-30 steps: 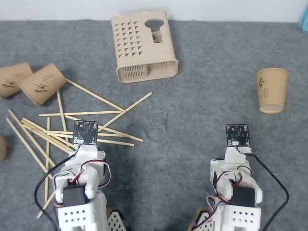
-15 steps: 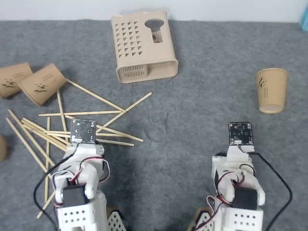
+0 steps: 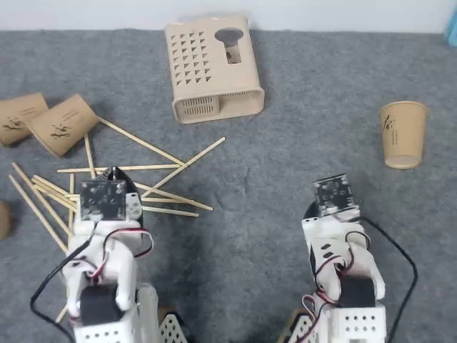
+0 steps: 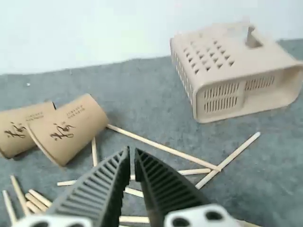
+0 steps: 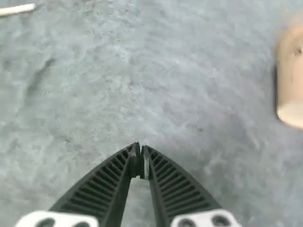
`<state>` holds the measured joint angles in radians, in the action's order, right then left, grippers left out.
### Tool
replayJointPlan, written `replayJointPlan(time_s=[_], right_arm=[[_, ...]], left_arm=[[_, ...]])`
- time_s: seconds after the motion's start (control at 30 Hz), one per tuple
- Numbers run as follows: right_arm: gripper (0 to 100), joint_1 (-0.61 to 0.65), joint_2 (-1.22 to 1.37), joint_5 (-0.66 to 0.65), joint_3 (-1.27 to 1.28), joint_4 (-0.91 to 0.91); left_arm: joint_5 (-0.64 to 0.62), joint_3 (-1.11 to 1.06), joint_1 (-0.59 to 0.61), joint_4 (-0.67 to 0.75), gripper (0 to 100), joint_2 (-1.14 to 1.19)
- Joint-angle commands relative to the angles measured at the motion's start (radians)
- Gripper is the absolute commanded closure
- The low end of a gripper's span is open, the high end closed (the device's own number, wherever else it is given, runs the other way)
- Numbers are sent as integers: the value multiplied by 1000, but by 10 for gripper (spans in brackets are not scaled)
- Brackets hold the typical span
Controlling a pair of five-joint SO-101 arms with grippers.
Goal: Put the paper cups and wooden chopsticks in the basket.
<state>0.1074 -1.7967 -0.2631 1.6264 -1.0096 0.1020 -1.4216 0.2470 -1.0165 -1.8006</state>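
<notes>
Cups (image 3: 64, 125) lie tipped over by the left edge of the mat (image 3: 285, 179), and one more cup (image 3: 403, 133) is near the right edge. Light and easily crushed, they are likely best taken by the rim. The chopsticks (image 3: 143, 168), thin, stiff and crossed at the left, should be pinched mid-length. The basket (image 3: 214, 68) is at the far edge, holed side up. The left gripper (image 4: 131, 163) is held nearly closed above the chopsticks, the right gripper (image 5: 140, 149) closed over bare mat.

A cup (image 3: 3, 220) well left of the basket (image 3: 213, 68) is cut by the edge. The left arm (image 3: 100, 246) hides parts of the chopsticks (image 3: 153, 167). The right cup (image 5: 291, 78) is blurred and cropped.
</notes>
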Motion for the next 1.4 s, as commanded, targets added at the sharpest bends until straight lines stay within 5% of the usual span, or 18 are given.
replayJointPlan(time_s=[0.0, 0.13, 0.3, 0.67, 0.97, 1.37], right_arm=[[988, 27, 7, -28, -124, -59], [987, 77, 8, -20, -295, -173], [956, 173, 31, -18, -368, -197], [879, 200, 553, 282, -373, 263], [879, 196, 1030, 342, -338, 579], [877, 200, 1084, 313, -367, 565]], left_arm=[[-32, 199, -5, -146, 985, -8], [-31, 341, -3, -183, 984, 124], [-37, 621, -2, -192, 984, 559], [-241, 1004, -95, -175, 984, 1131], [-367, 1006, -167, 38, 842, 1482], [-473, 1006, -189, 509, 813, 1783]])
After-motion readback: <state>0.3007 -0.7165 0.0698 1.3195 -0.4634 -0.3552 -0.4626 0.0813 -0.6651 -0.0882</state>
